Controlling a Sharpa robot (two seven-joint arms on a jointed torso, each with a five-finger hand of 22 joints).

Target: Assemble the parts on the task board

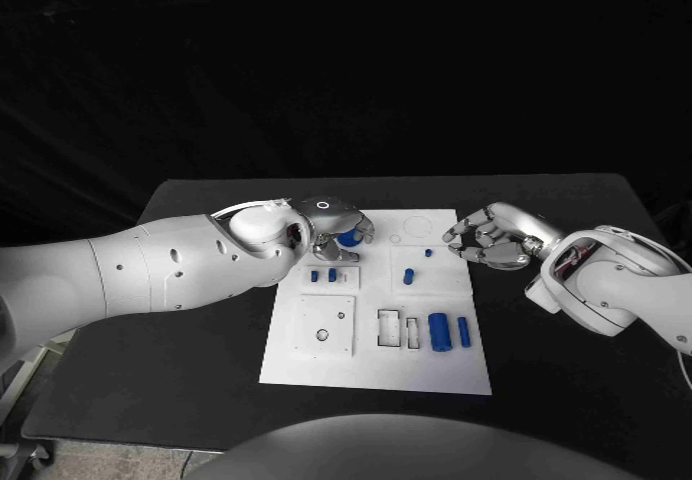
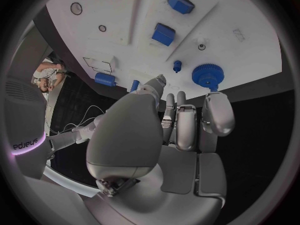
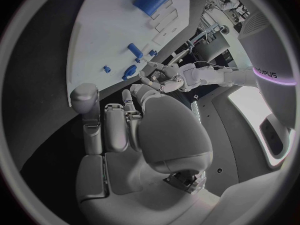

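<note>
The white task board (image 1: 372,360) lies in the middle of the black table. My left hand (image 1: 332,228) hovers over its far left corner with curled fingers (image 2: 186,127) and holds nothing. A blue gear (image 2: 207,75) stands on the board just past those fingertips, and in the head view the gear (image 1: 351,240) peeks out under the hand. My right hand (image 1: 488,240) hangs at the board's far right edge, its fingers (image 3: 115,127) holding nothing. Two small blue blocks (image 1: 323,274), a blue peg (image 1: 408,276) and two blue cylinders (image 1: 449,331) lie on the board.
A raised square plate (image 1: 326,325) with a hole and rectangular slots (image 1: 392,328) occupy the board's near half. Black table (image 1: 188,340) surrounds the board on all sides. My left forearm (image 1: 159,262) crosses the table's left side.
</note>
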